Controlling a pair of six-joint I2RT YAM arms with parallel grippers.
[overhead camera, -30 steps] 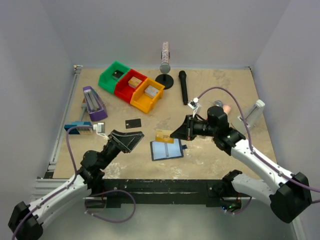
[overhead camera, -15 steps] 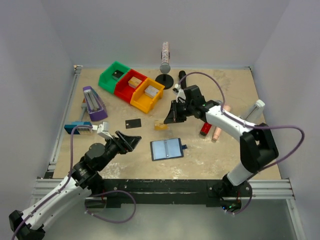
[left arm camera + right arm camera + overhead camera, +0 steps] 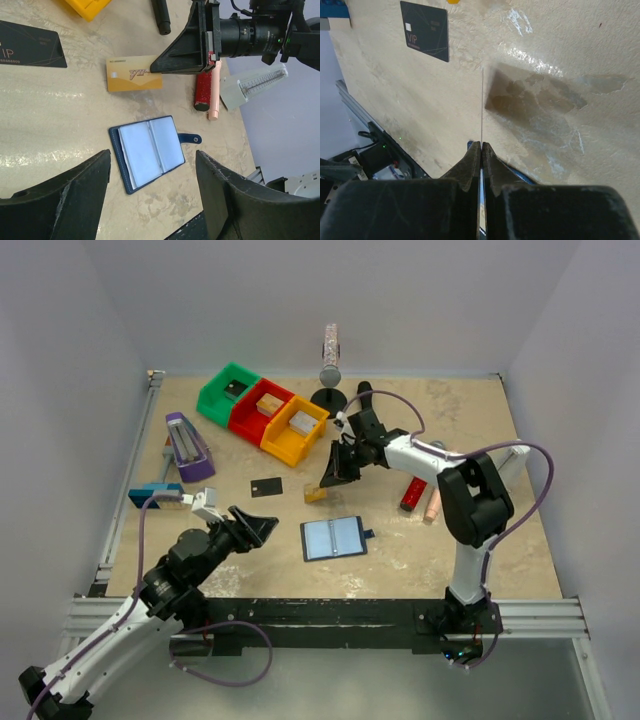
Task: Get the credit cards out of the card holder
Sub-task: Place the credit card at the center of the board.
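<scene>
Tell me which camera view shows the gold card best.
The left wrist view: the gold card shows its printed face, pinched at one edge by the right gripper's fingers. The top external view shows only a small tan patch. The right wrist view sees it edge-on, a thin line.

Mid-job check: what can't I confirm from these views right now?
- Card holder: the pockets look pale in the left wrist view; whether any card remains inside cannot be told.
- Gold card: edge-on in the right wrist view, so its face is hidden there.
- Black card: cut off by the left wrist view's left edge; its print is too small overhead.
</scene>
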